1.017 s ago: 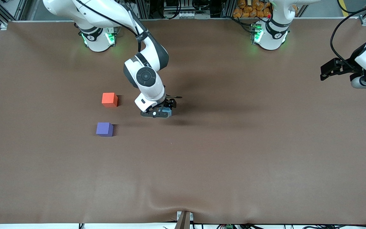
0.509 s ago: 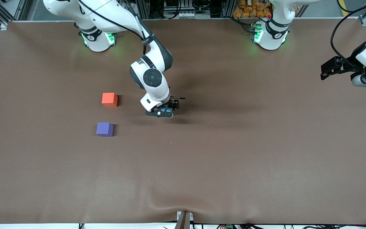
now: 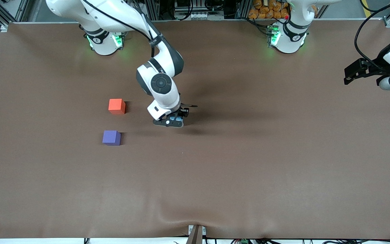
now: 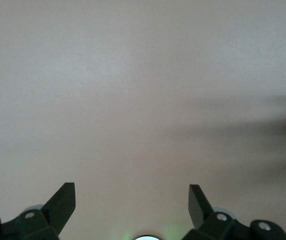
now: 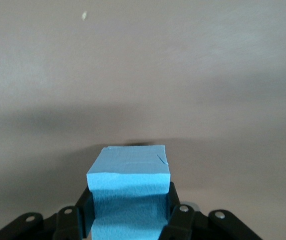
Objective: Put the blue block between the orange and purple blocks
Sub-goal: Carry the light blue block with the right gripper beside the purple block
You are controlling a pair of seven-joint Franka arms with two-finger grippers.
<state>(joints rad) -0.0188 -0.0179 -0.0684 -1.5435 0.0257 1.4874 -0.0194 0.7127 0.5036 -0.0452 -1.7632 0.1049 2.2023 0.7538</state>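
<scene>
The right pincer point(image 3: 174, 120) is clamped on the blue block point(image 3: 178, 118), its fingers point(image 5: 175, 210) pressed against two opposite faces; in the right wrist view the cube point(image 5: 129, 192) fills the gap between them, and a shadow lies on the brown table point(image 5: 143, 75) under it. Whether the block rests on the table or sits just above it cannot be told. From the front camera only a sliver of blue shows under the wrist (the rest is hidden by the arm), over the middle part of the table point(image 3: 249, 162), somewhat toward the edge where the bases stand. The orange block point(image 3: 116, 106) sits on the table toward the right arm's end, well apart from the pincer. The purple block point(image 3: 111, 137) lies nearer the front camera than the orange one, almost in line with it, with a bare gap between the two. Both cubes stand flat and touch nothing. The left pincer point(image 3: 359, 69) hangs over the table's edge at the left arm's end, near the corner by the bases, and that arm waits. Its fingers point(image 4: 60, 202) are spread wide with nothing between them, and the left wrist view shows only bare table point(image 4: 143, 90) beneath.
</scene>
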